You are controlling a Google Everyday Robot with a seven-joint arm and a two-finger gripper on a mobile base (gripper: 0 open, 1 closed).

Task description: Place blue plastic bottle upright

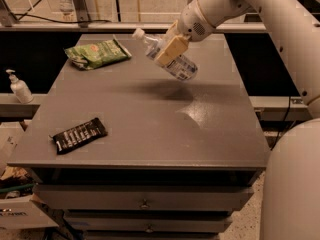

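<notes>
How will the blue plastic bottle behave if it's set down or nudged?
The claw, above the far side of the table, grips the blue plastic bottle tilted, cap upper-left. It looks clear and thin, so probably light and squashy. Tall and narrow, it may tip easily; round, it would likely roll.

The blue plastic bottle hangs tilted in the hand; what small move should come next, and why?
Probably turn the hand until the blue plastic bottle stands base-down. The hand grips its middle above the table, with the cap up-left and the base down-right, so lowering now would likely tip it.
</notes>
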